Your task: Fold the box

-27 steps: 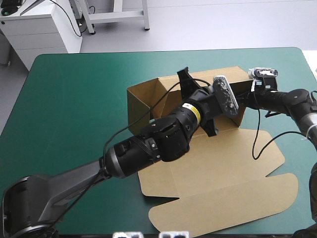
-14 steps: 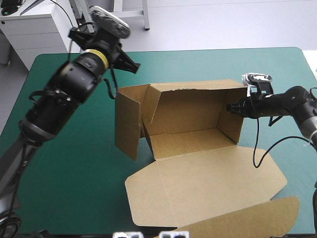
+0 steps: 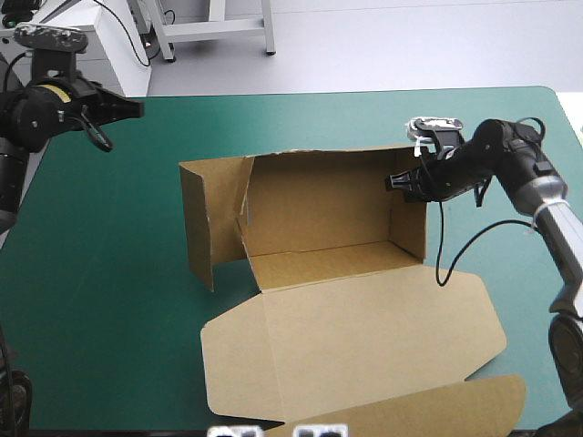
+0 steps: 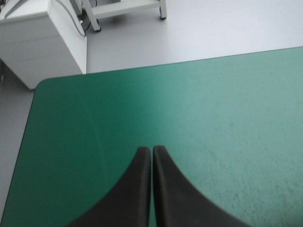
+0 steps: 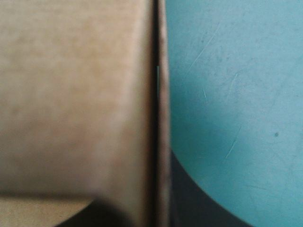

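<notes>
The brown box (image 3: 319, 196) stands in the middle of the table with its back and side walls raised. Its lid (image 3: 364, 337) lies flat toward the front edge. A side flap (image 3: 196, 223) stands out at the box's left end. My right gripper (image 3: 401, 182) is shut on the top of the box's right wall (image 3: 410, 228). In the right wrist view the board's edge (image 5: 161, 94) runs between the fingers, one black finger (image 5: 203, 203) showing on the outer side. My left gripper (image 3: 127, 107) hangs shut and empty over the table's far left corner, its tips (image 4: 152, 150) pressed together above the teal-green cover.
The lid's tuck flap (image 3: 437, 410) reaches the table's front edge at the right. Teal-green cover (image 3: 100, 273) lies bare to the left of the box. The table's far left corner (image 4: 40, 82) is just ahead of the left gripper.
The left arm has swung from over the box up and away to the far left corner. The box has slid left, its left flap has opened out, and the right gripper moved with the wall.
</notes>
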